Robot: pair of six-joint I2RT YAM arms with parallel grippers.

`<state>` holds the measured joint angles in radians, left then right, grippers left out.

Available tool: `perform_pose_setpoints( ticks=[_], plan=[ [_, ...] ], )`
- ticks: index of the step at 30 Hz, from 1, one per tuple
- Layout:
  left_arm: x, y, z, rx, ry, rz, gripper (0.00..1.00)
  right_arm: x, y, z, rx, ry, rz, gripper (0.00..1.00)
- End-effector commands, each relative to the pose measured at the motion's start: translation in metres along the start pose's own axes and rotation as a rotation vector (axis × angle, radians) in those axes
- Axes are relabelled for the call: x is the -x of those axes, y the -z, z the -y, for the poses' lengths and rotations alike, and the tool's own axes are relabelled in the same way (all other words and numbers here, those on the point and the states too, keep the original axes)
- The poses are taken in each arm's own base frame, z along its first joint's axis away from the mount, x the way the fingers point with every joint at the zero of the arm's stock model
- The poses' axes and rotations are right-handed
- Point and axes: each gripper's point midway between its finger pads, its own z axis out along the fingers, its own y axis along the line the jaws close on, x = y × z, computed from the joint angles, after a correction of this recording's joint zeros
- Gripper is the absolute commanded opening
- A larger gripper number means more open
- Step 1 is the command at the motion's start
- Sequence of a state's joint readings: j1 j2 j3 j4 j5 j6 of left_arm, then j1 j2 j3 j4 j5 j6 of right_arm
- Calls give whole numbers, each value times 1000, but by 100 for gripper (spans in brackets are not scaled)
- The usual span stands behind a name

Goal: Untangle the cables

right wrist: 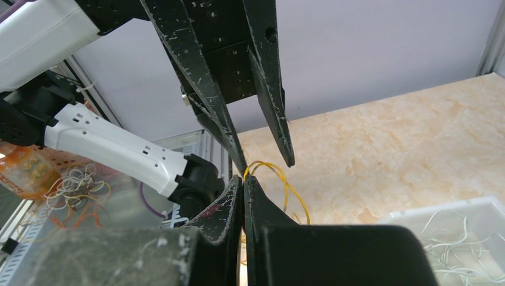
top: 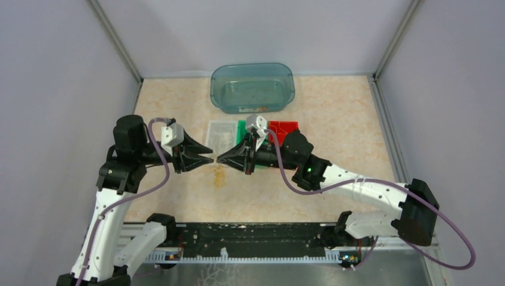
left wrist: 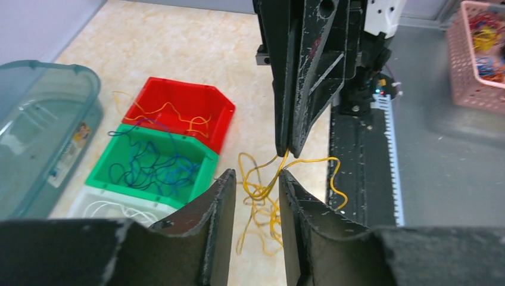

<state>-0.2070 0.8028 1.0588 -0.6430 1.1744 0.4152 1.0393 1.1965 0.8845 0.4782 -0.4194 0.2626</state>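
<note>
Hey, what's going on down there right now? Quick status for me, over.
Right hand shut on yellow cables. Left hand open, straddling the strands. Red bin stands aside; nothing blocking.

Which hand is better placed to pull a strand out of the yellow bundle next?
Left. The left hand stands open around the yellow cables; the right hand is shut on them, anchoring.
</note>
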Motion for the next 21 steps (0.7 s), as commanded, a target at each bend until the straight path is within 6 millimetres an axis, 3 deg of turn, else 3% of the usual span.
perform_pose_setpoints(
  ticks=[1,10,18,21],
  plan=[
    [9,1,-14,87,-72,29,36,33,-5,-4,17,39,80,0],
    [18,1,-10,71,-65,56,21,26,-2,5,-31,29,77,0],
    [41,1,-2,41,3,113,16,24,-7,17,-79,2,122,15],
    [49,1,1,28,46,125,16,27,-8,31,-156,10,153,19]
  ],
)
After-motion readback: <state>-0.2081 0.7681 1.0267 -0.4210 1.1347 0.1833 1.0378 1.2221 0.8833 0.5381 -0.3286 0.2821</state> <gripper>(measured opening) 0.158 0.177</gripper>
